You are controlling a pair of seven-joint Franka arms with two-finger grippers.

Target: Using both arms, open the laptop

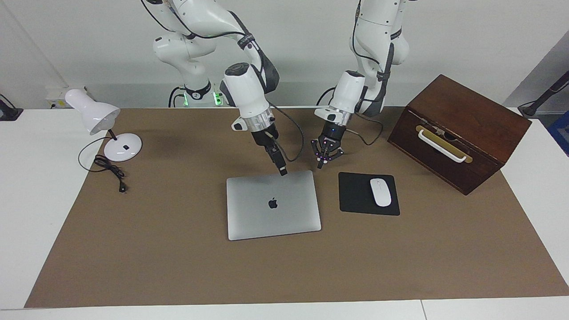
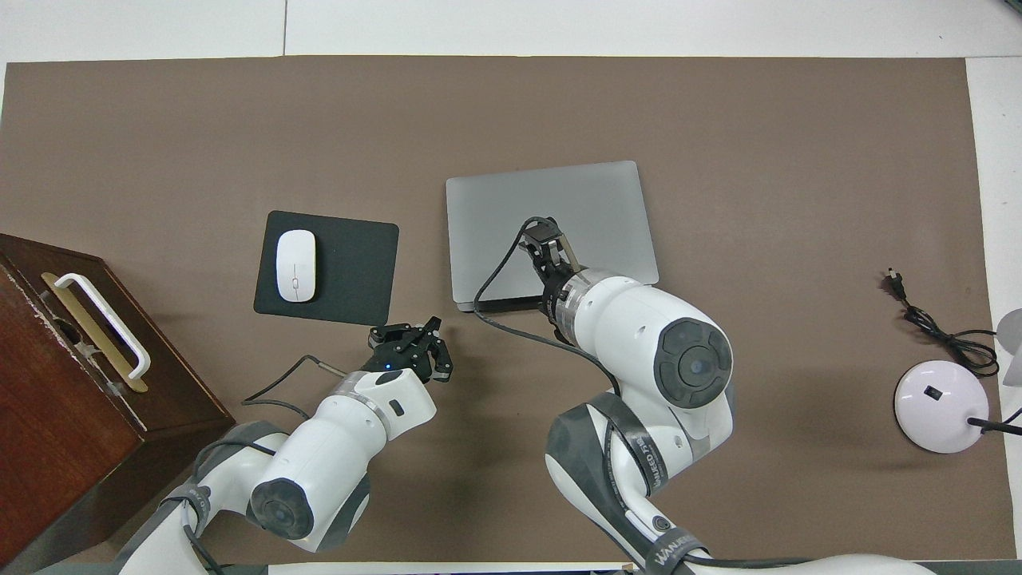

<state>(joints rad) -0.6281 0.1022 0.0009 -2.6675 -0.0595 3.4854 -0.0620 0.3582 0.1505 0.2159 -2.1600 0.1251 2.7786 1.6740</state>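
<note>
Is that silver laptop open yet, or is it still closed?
Closed. The laptop lies flat on the brown mat with its lid down and logo up; no keys or screen show. The right gripper is at its edge nearest the robots.

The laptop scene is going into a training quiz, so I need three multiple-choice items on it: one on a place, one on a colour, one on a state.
1. Where does the mouse pad lie?
A. Beside the laptop, toward the left arm's end of the table
B. On the laptop's lid
C. Beside the lamp

2. What colour is the mouse?
A. Black
B. White
C. Red

3. What state is the laptop in?
A. Wide open
B. Shut, lying flat
C. Standing on edge

Answers:
1. A: the pad lies between the laptop and the wooden box.
2. B: the mouse shows white against the black pad.
3. B: the lid with its logo faces up, flat; the right gripper is at the laptop's edge nearest the robots, and the left gripper hangs by that edge's corner.
</note>
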